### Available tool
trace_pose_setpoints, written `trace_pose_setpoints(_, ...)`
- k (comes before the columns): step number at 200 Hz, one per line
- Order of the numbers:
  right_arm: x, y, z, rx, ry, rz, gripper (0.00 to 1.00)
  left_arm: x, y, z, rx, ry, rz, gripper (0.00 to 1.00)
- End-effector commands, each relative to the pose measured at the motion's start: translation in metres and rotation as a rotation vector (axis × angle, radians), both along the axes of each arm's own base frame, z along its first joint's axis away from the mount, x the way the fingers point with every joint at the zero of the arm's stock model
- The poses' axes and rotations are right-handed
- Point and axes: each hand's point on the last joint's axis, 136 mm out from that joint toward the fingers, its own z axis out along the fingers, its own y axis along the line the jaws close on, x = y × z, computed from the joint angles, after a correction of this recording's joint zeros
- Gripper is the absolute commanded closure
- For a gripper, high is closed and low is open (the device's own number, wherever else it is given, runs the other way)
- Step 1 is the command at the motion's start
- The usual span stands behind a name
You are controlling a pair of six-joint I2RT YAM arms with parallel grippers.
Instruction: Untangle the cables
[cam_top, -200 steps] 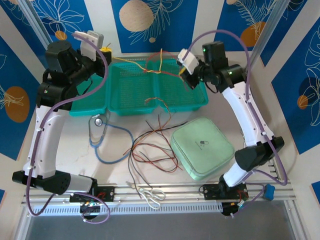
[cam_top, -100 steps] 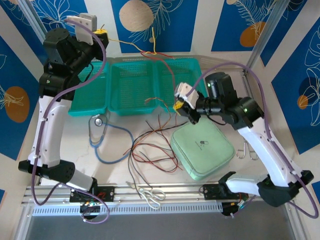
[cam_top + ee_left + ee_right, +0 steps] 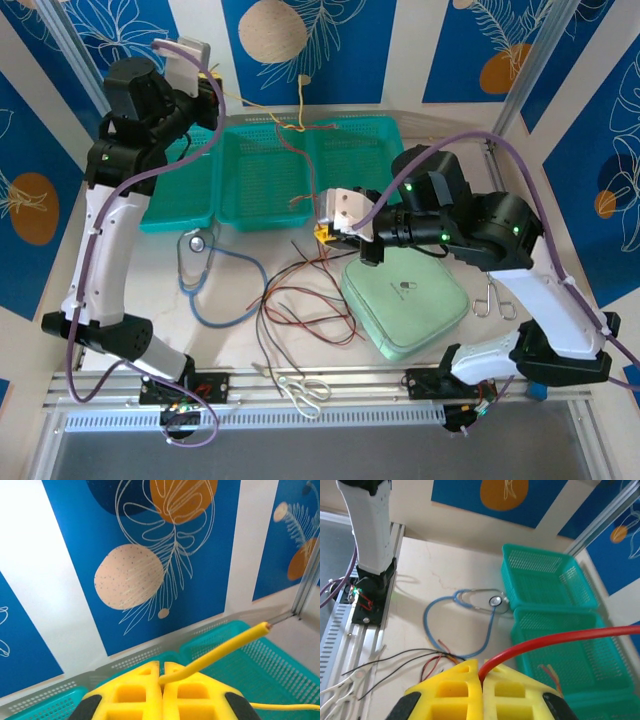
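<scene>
The left gripper [image 3: 161, 672], jaws pressed together, pinched a yellow cable [image 3: 225, 647] above the teal baskets [image 3: 260, 170], the right gripper [image 3: 481, 675] likewise pinched a red cable [image 3: 560, 637], and the other cables [image 3: 300, 300] lay tangled on the table [image 3: 160, 290] between a stethoscope [image 3: 215, 295] and a green case [image 3: 405, 295].

Three teal baskets [image 3: 250, 175] are counted on the surface, with one blue stethoscope [image 3: 197, 242], one mint-green case [image 3: 405, 295] and one pair of scissors [image 3: 300, 388]. Two pincers are seen: the left pincer [image 3: 207, 81] and the right pincer [image 3: 323, 233]. The cables [image 3: 300, 300] cannot be numbered (red, black and yellow strands lie tangled).
</scene>
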Motion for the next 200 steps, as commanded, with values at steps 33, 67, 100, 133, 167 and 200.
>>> trace_pose_setpoints(33,0.035,-0.023,0.034,-0.089,-0.269,-0.103,1.00,-0.005,-0.027,-0.056,0.231,0.072,-0.067,1.00)
trace_pose_setpoints(67,0.077,-0.043,0.046,-0.196,-0.447,-0.256,1.00,-0.015,-0.035,-0.079,0.276,0.133,-0.131,1.00)
trace_pose_setpoints(100,0.108,-0.060,0.053,-0.253,-0.541,-0.359,1.00,-0.026,-0.042,-0.091,0.299,0.164,-0.199,1.00)
trace_pose_setpoints(133,0.141,-0.067,0.067,-0.210,-0.619,-0.400,1.00,-0.044,-0.062,-0.098,0.268,0.166,-0.350,1.00)
trace_pose_setpoints(167,0.177,-0.073,0.073,-0.141,-0.583,-0.401,1.00,-0.061,-0.073,-0.093,0.238,0.148,-0.444,1.00)
trace_pose_setpoints(200,0.245,-0.103,0.022,-0.137,-0.357,-0.510,1.00,-0.074,-0.076,-0.070,0.150,0.102,-0.484,1.00)
